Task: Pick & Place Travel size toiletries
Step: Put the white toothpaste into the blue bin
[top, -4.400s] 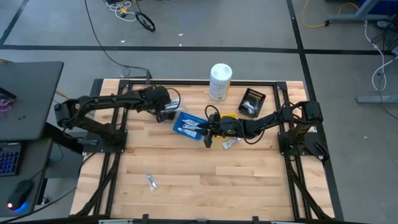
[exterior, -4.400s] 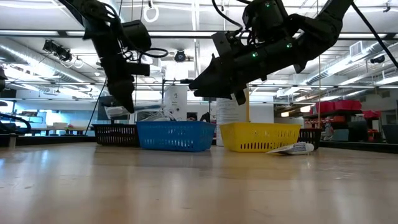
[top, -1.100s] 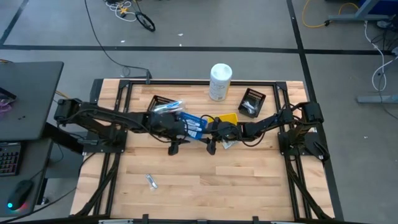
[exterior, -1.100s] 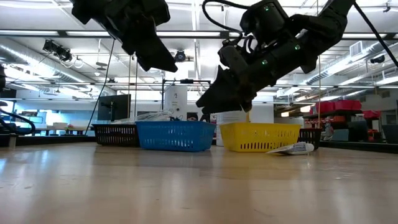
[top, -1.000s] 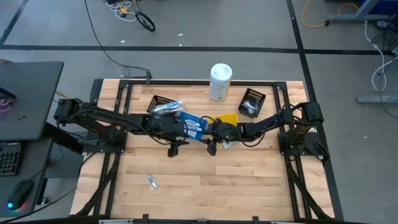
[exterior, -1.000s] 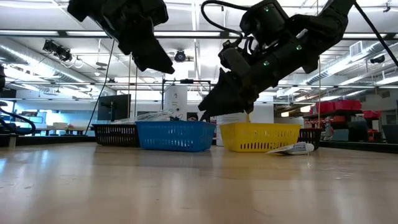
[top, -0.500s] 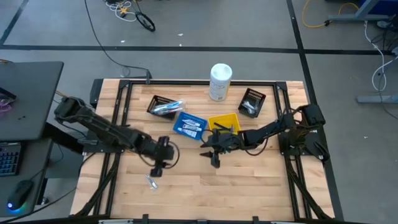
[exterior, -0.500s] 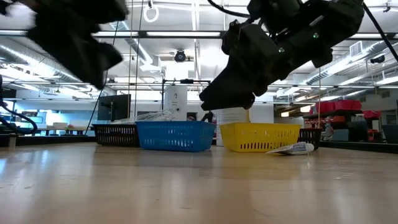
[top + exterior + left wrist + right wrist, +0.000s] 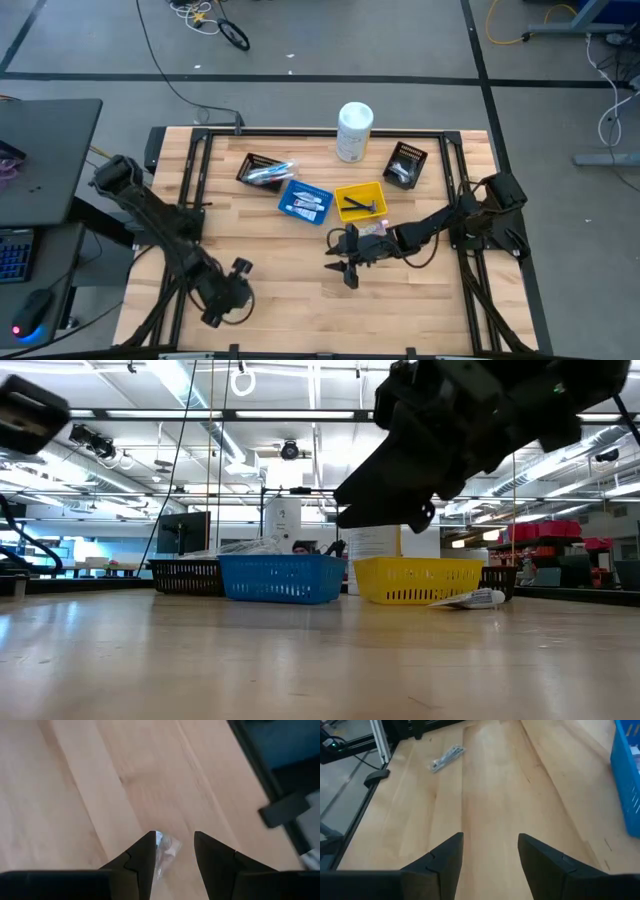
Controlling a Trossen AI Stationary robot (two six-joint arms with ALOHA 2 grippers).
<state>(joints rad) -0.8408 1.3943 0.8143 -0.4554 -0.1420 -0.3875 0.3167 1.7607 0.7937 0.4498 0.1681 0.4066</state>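
Observation:
A small clear-wrapped toiletry [image 9: 164,851] lies on the wood near the table's near-left corner; the right wrist view shows it too [image 9: 447,757]. My left gripper [image 9: 173,838] hovers over it, open, one finger on either side; in the high view the gripper [image 9: 236,288] hides the item. My right gripper [image 9: 346,268] is open over bare wood in the middle of the table [image 9: 487,840]. A white tube [image 9: 468,599] lies on the table beside the yellow bin [image 9: 360,198].
Along the far side stand a black bin [image 9: 262,170] with wrapped items, a blue bin [image 9: 305,201], the yellow bin with a dark razor, a second black bin [image 9: 405,163] and a white canister [image 9: 354,130]. Metal frame rails [image 9: 190,170] run along the table's edges.
My left gripper has swung from beside the blue bin toward the table's near-left corner, and is now over the wrapped item. My right gripper has drawn away from the bins toward the near edge. The left has opened from nearly shut; the right stays open.

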